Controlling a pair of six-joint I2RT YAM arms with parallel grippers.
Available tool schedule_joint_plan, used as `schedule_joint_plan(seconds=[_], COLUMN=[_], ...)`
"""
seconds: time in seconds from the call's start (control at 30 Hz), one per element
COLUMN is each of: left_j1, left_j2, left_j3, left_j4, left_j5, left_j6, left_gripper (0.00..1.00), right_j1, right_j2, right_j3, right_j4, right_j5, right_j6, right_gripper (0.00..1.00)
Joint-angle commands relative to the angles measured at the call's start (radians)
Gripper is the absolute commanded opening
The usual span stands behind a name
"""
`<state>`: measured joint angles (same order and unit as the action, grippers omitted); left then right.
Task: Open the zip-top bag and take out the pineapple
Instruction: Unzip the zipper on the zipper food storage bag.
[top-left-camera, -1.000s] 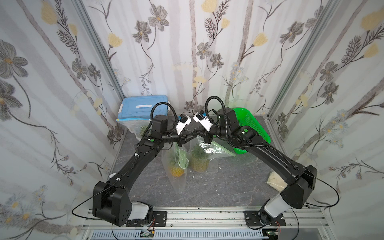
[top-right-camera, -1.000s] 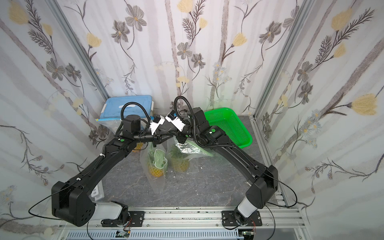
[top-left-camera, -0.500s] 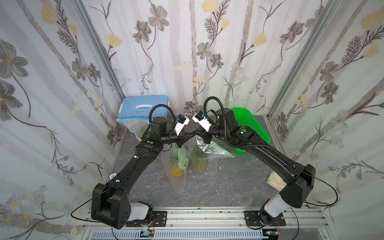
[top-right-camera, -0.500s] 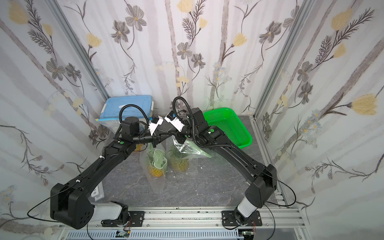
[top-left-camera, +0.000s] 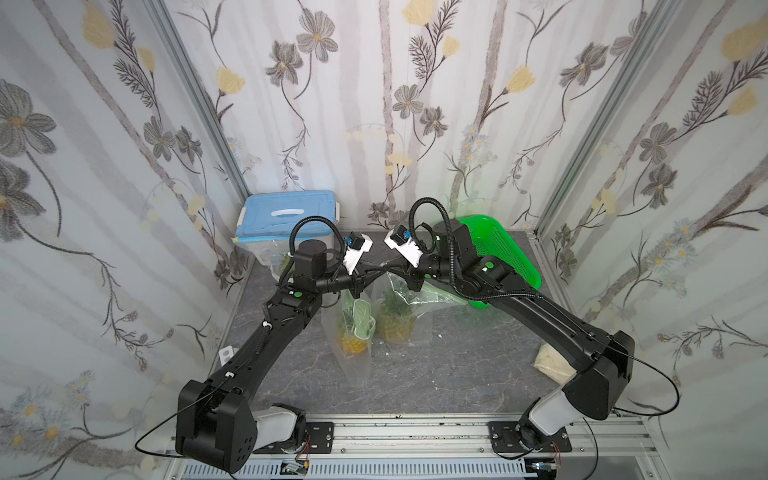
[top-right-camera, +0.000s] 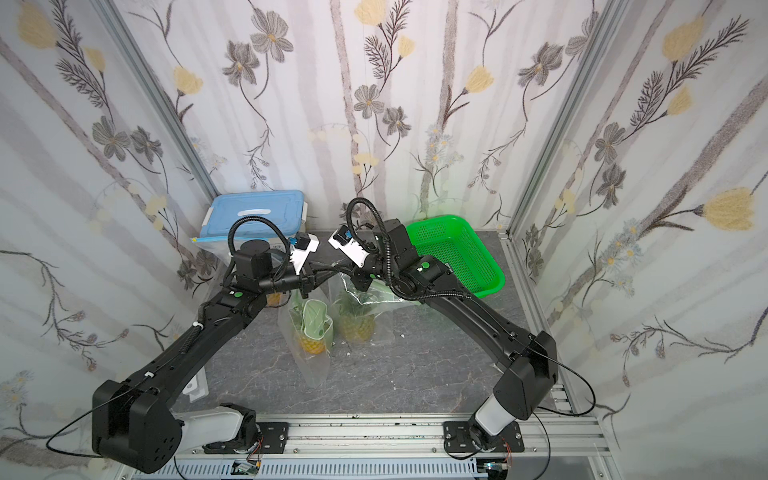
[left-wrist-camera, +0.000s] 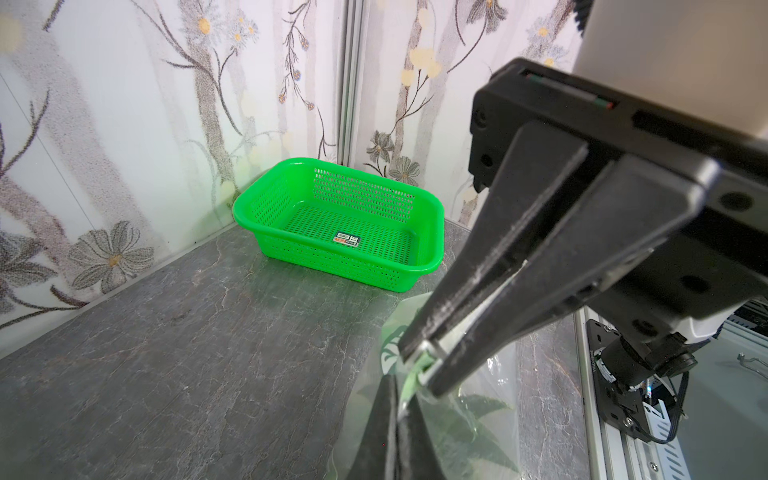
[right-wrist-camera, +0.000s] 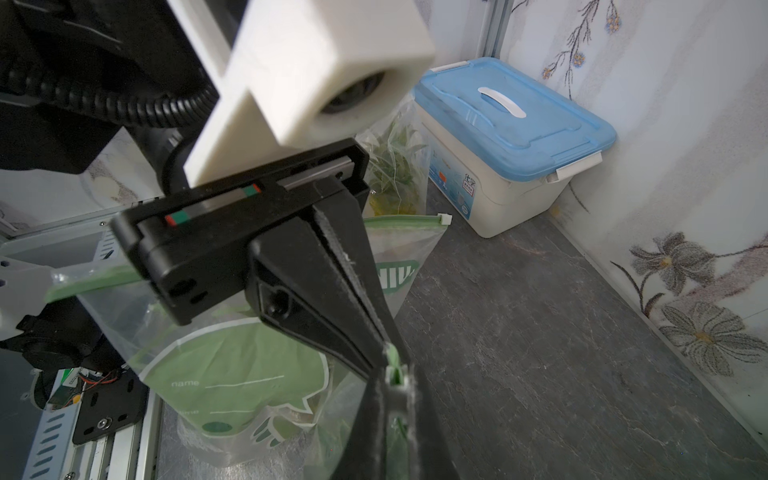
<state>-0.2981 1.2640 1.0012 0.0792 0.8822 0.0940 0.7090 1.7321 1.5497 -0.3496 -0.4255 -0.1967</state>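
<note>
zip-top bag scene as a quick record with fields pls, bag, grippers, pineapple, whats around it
zip-top bag: clear plastic, held up by its green top edge
left gripper: shut on that green edge
right gripper: shut on the same edge, tip to tip with the left
pineapple: inside the bag, leaves showing through the plastic
green basket: empty but for a sticker
blue-lidded storage box: lid on, by the wall
</note>
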Motion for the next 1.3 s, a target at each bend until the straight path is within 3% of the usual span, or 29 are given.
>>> schedule_joint_plan(seconds=[0.0,0.8,1.27], left_j1=[0.024,0.052,0.095], left_j2=[-0.030,-0.052,-0.027], left_j3=[-0.006,-0.038,-0.023], left_j4=[0.085,0.140,0.199], left_j5=[-0.078,-0.101,-0.225], left_j6=[-0.024,-0.068,-0.146], left_gripper=[0.00,0.00,0.00], right_j1=[-0.014,-0.043,-0.049], right_j2=[-0.024,-0.082,-0.313], right_j3=[-0.018,-0.103,-0.296], right_j4=[-0.029,-0.015,-0.069], right_j5=[0.043,0.063,0.186], right_j6=[-0.027,-0.024,0.074], right_gripper=[0.02,0.01,0.01])
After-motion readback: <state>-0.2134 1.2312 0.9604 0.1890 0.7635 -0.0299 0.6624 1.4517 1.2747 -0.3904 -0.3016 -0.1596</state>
